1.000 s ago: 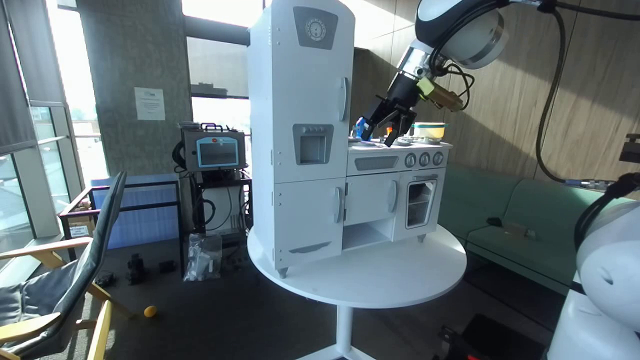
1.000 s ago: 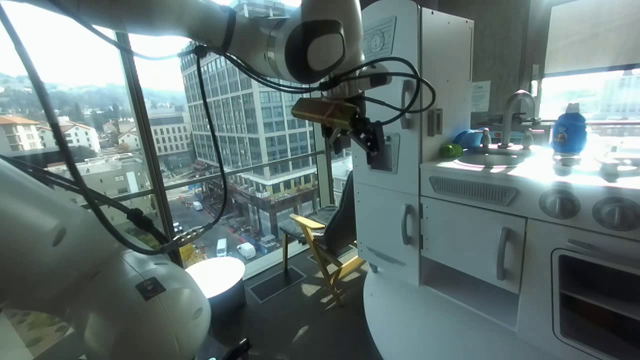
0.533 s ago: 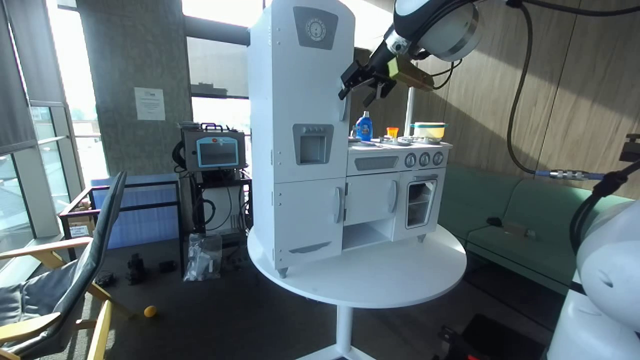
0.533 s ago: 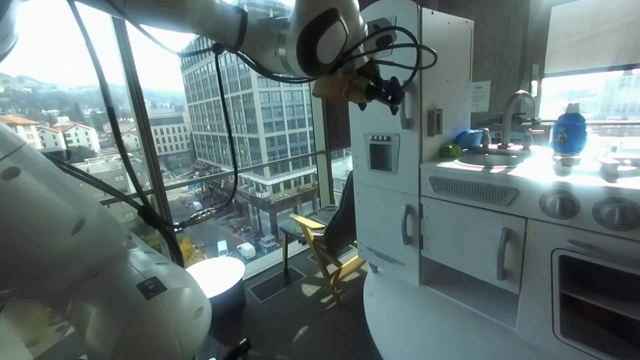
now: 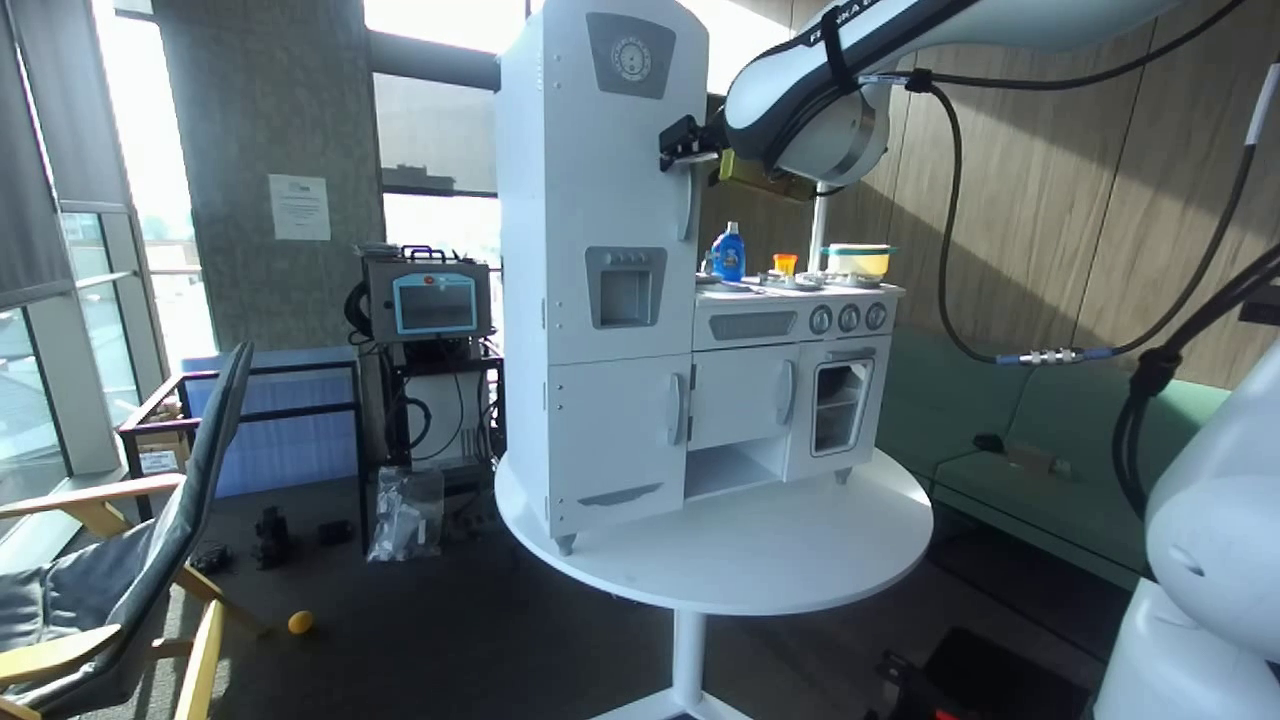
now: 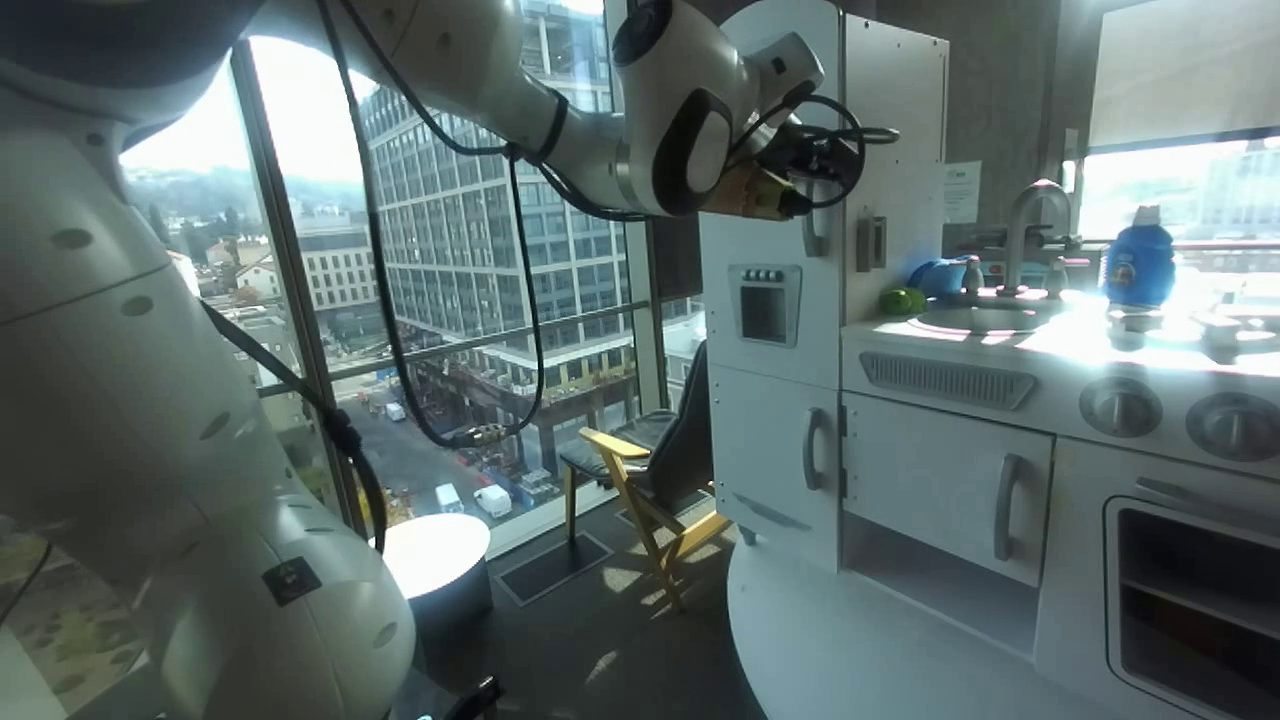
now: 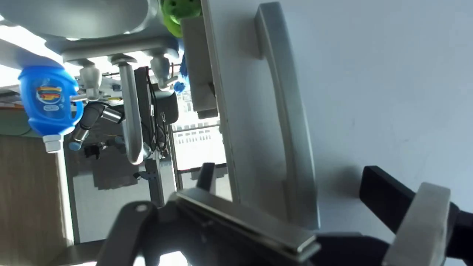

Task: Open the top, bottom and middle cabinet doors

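Orange ball (image 5: 300, 623) on floor (image 5: 420, 640) near armchair (image 5: 145, 580); paper (image 5: 299, 208) on pillar (image 5: 280, 120); blue bottle (image 5: 729, 254) near orange cup (image 5: 785, 264).

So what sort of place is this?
Likely a robotics lab or office on an upper floor: there's a robot arm beside a toy kitchen, and tall windows overlook a street below.

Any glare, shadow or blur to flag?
In an exterior view, sun glare washes out part of the toy kitchen countertop; in an exterior view, diagonal shadow crosses the wood-paneled wall; in the wrist view, the end effector looks partly blurred; shadow patches darken the upper refrigerator door.
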Tool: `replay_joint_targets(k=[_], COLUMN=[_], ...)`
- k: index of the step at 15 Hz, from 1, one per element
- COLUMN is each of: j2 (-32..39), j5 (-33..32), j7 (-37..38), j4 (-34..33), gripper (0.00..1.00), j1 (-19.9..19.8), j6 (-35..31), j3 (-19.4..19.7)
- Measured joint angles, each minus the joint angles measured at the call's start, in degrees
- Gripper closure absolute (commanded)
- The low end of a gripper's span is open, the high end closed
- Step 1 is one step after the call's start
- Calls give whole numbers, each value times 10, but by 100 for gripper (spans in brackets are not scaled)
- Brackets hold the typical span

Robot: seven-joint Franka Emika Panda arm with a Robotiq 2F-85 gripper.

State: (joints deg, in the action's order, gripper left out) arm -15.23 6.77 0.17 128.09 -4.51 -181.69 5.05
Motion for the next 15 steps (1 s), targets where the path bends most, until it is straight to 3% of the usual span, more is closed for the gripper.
replay_joint_targets(k=[3,7,9,11,15], j2=[17,-2,-26,-57,-131], j5=[0,0,1,5,15], j7=[2,-1,-11,-42,-103], j4=[8,26,40,53,61], gripper=[0,0,0,0,0], j1=[-14,9,41,103,203], j6=[-52,-49,-28,2,115], j3=[-21,-7,22,76,168])
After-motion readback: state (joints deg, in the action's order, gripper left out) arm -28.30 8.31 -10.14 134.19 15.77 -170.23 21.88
